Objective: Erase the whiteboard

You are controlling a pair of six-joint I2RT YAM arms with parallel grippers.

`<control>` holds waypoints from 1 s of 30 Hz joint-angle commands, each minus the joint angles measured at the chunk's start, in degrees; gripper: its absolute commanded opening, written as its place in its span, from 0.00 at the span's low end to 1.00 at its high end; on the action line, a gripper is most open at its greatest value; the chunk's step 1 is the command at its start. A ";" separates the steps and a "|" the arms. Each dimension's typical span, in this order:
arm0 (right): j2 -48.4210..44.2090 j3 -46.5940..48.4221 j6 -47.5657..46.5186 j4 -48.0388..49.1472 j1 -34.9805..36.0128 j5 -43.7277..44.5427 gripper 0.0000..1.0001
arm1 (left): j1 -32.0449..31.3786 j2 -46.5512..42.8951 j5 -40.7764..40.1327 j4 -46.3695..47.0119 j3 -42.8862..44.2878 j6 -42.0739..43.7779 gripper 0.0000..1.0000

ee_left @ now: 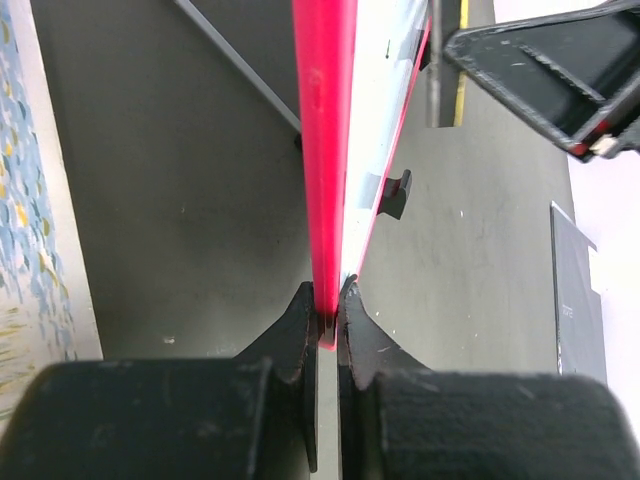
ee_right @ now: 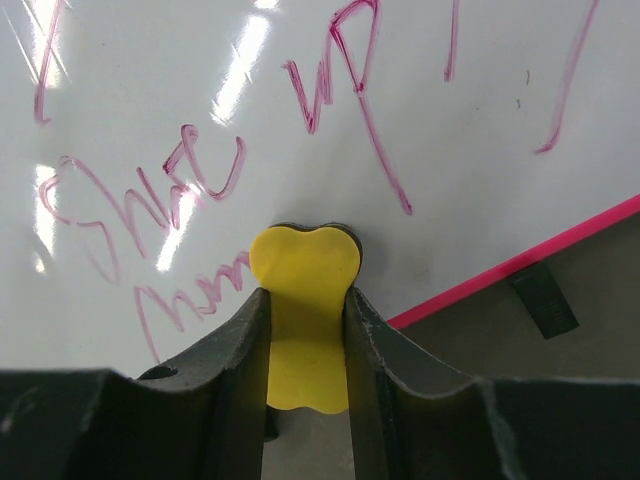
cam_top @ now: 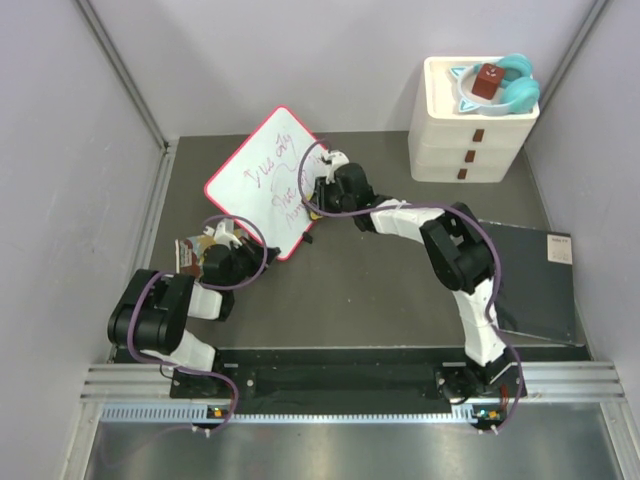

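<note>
The whiteboard (cam_top: 268, 178) has a red-pink frame and red handwriting and lies tilted on the dark table. My left gripper (cam_top: 226, 237) is shut on its near-left edge; the left wrist view shows the red frame (ee_left: 325, 150) pinched between the jaws. My right gripper (cam_top: 318, 195) is shut on a yellow eraser (ee_right: 305, 300) and presses it on the board's surface (ee_right: 330, 90) near the lower right writing. The eraser's dark pad touches the board beside the pink edge (ee_right: 520, 265).
A white drawer unit (cam_top: 470, 125) with a teal item and a brown block on top stands at the back right. A dark grey flat sheet (cam_top: 535, 275) lies at the right. A patterned object (cam_top: 190, 255) lies by the left gripper. Grey walls enclose the table.
</note>
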 commanded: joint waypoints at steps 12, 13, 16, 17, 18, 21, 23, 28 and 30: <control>4.39 6.13 -2.87 5.91 10.04 3.14 0.00 | -1.22 1.57 -1.80 -8.40 -0.82 2.98 0.00; 4.48 6.30 -2.78 5.64 10.74 3.32 0.00 | -1.22 1.57 -1.89 -8.40 -0.82 2.89 0.00; 5.54 5.95 -0.85 5.20 11.01 2.79 0.00 | -1.22 1.57 -1.98 -8.40 -0.82 2.98 0.00; 5.71 5.86 0.20 5.11 11.01 2.88 0.00 | -1.13 1.75 -1.98 -8.40 -0.73 2.98 0.00; 5.89 5.69 0.73 4.76 11.01 3.05 0.00 | -1.22 1.84 -1.98 -8.40 -0.73 2.89 0.00; 5.98 4.72 1.61 4.32 11.01 3.06 0.00 | -1.13 1.84 -1.80 -8.40 -0.64 2.89 0.00; 5.80 3.58 3.01 4.32 11.02 1.75 0.00 | -1.13 1.84 -1.89 -8.40 -0.73 2.98 0.00; 4.58 -1.50 5.65 5.37 11.37 1.56 0.00 | -1.13 1.66 -1.89 -8.48 -0.73 2.98 0.00; 3.35 -3.27 6.54 6.78 11.80 1.91 0.00 | -1.13 1.57 -1.80 -8.48 -0.73 3.06 0.00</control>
